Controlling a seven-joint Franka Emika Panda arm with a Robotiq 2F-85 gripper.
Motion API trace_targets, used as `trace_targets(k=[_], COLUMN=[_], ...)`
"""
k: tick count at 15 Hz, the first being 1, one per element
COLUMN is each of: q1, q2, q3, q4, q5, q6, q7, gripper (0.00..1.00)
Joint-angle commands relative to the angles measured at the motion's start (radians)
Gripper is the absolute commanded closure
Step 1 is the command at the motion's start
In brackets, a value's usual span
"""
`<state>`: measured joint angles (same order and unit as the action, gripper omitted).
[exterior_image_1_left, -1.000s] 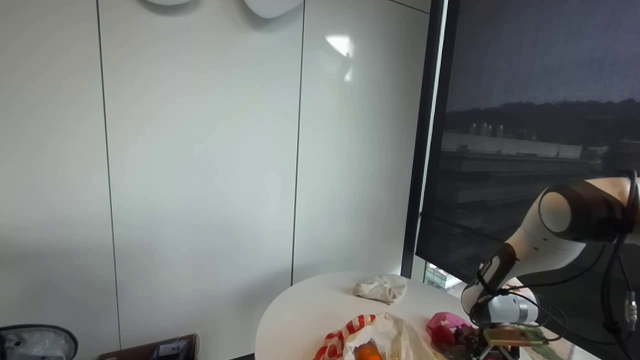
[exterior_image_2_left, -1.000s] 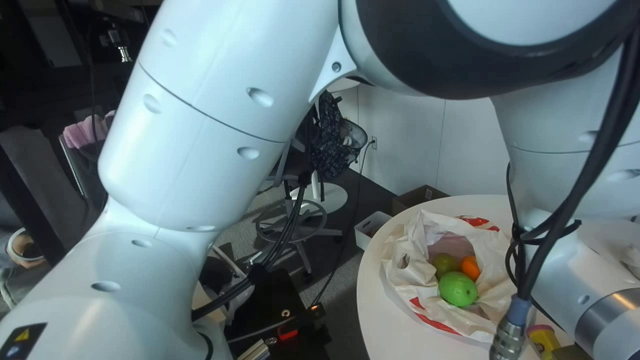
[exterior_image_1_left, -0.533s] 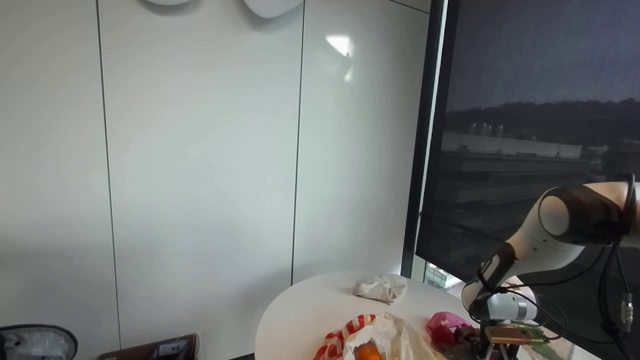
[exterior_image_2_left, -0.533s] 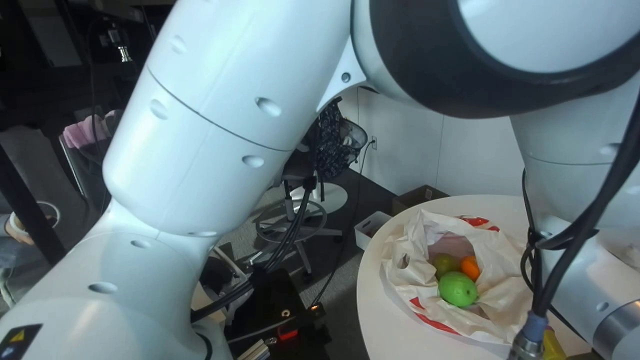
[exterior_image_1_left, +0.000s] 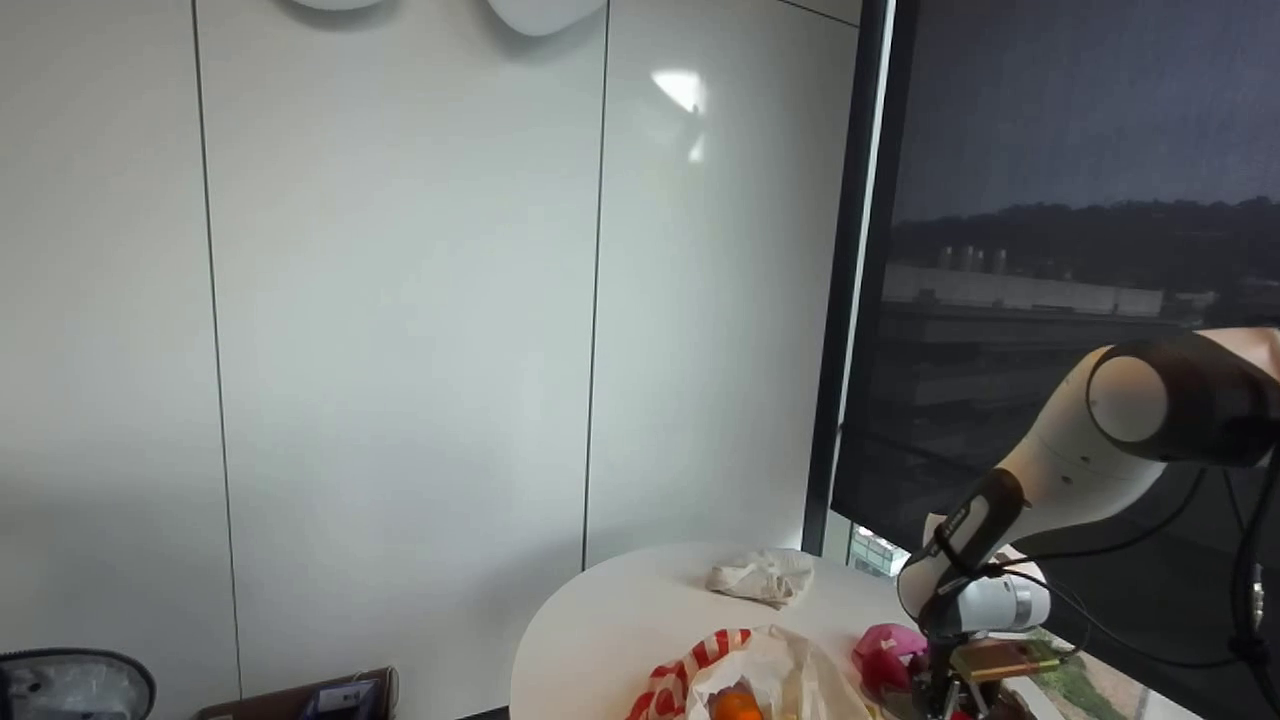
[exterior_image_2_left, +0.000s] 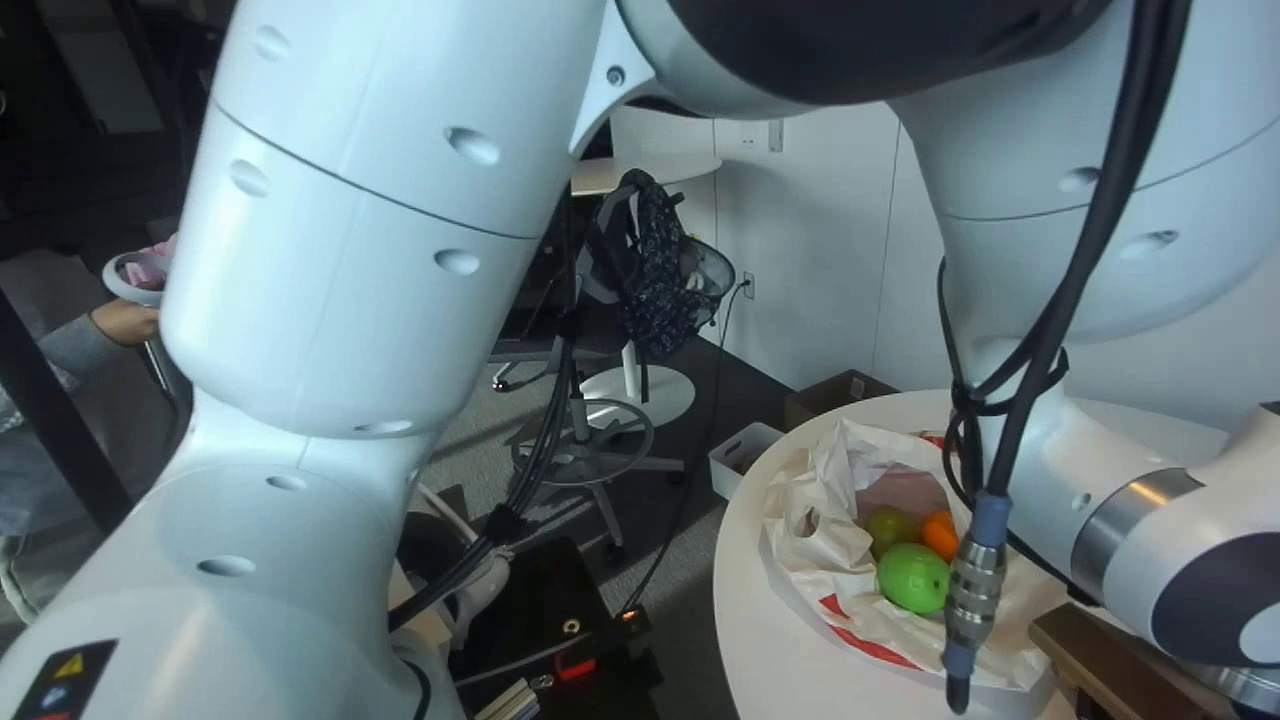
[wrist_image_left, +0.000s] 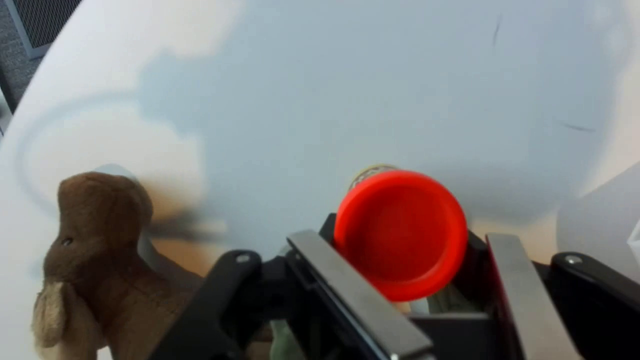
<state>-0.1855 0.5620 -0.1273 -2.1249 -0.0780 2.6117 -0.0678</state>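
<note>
Wrist view: gripper (wrist_image_left: 401, 247) narrowed, looks clamped on red tub (wrist_image_left: 400, 225) betw. its jaws; brown plush (wrist_image_left: 100, 235) left of gripper, table (wrist_image_left: 310, 100) beyond. In an exterior view, vs a moment ago, gripper's nearer bag (exterior_image_1_left: 780, 665); pink thing (exterior_image_1_left: 885, 655) beside it. In an exterior view, arm (exterior_image_2_left: 360, 300) has swung toward bag w/ 3 fruits (exterior_image_2_left: 912, 578), jaws out of frame; tub's prob. still in them.

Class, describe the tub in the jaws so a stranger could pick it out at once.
In the wrist view, start at the white table, then find the brown soft toy at lower left. Right of it, the jaws hold the tub. It is round and bright red on top, unlike the furry toy.
</note>
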Motion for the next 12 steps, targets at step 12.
trace_targets(k=[12], q1=[0.472], q2=[-0.153], q3=[-0.006], q4=[-0.088], q5=[-0.461], q6=[0.212], q7=[0.206], gripper=[0.75])
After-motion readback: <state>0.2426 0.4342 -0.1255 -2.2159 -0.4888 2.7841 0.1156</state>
